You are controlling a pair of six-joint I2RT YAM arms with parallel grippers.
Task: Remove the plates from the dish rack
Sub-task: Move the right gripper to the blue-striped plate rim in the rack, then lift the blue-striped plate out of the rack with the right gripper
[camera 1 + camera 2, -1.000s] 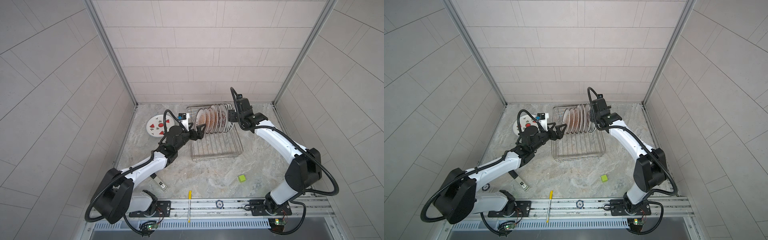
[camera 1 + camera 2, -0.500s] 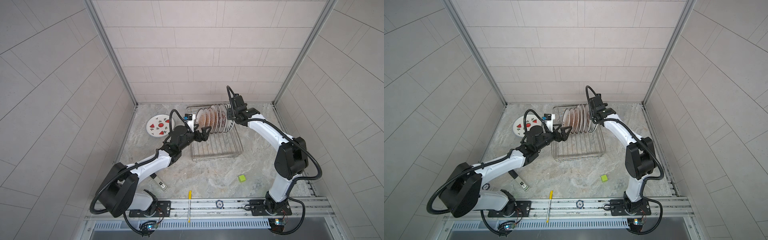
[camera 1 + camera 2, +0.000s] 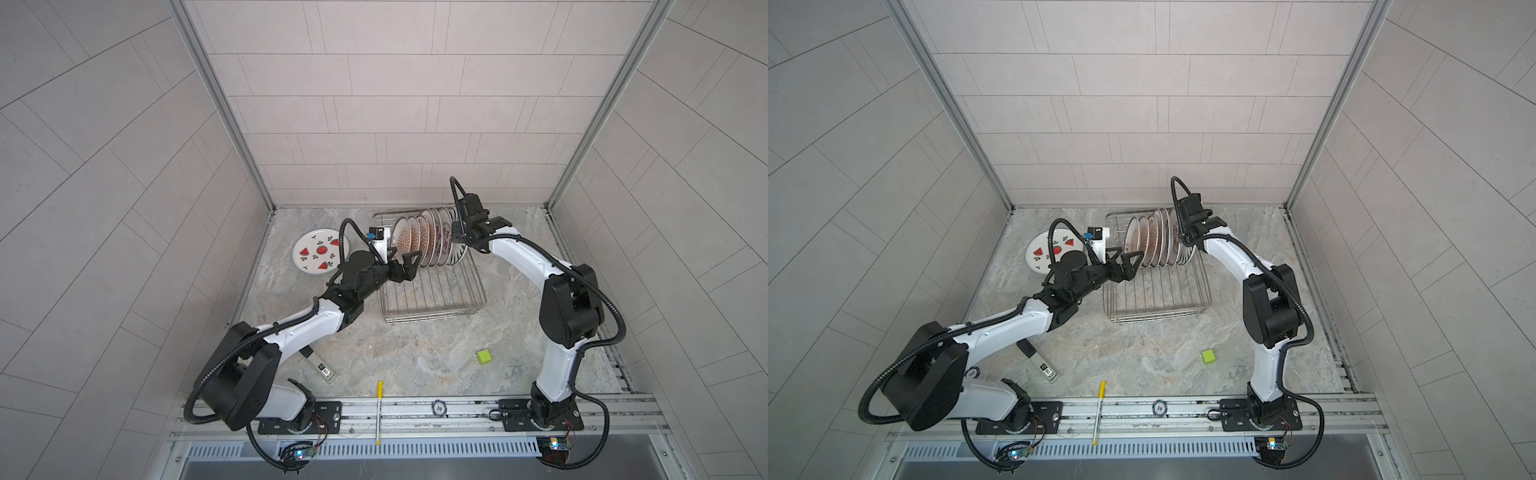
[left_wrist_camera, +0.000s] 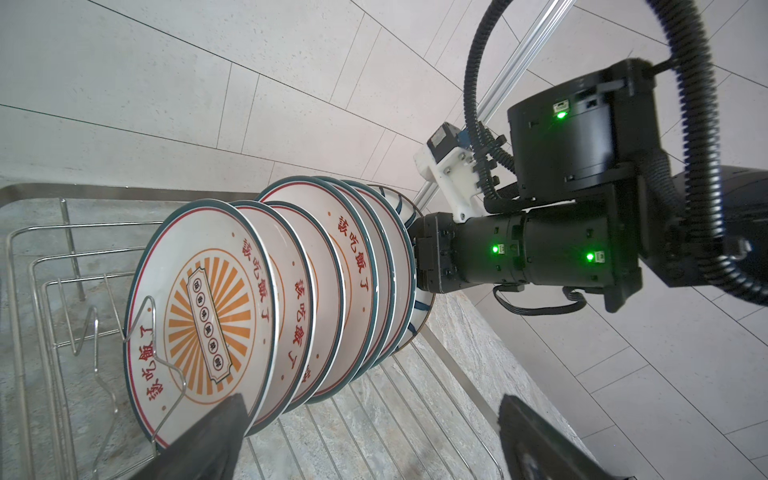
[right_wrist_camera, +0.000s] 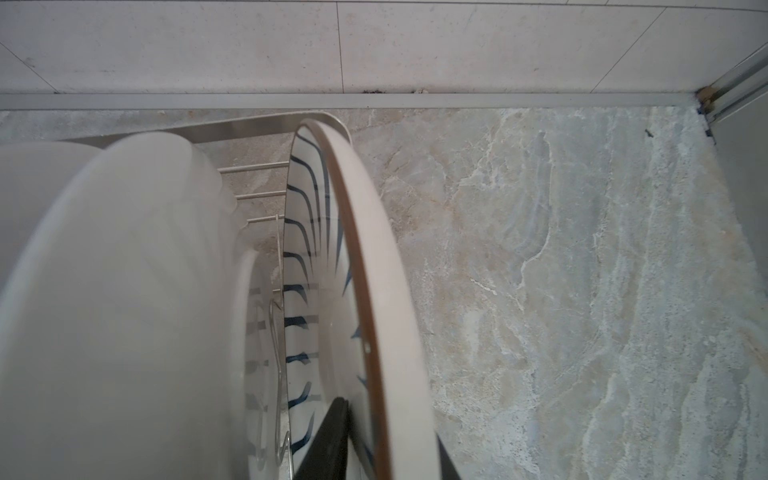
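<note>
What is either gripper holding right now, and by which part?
The left gripper is open, holding nothing. The right gripper straddles the upper rim of the blue-striped plate at the end of the row; whether it grips yet cannot be told.

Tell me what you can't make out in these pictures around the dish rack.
Right gripper: the right wrist view's lower edge cuts off its fingers, so whether they pinch the blue-striped plate is unclear; in both top views the arm covers them.
Middle plates: in the left wrist view each is overlapped by the one in front, patterns mostly hidden.
Neighbouring plate: blurred in the right wrist view.
</note>
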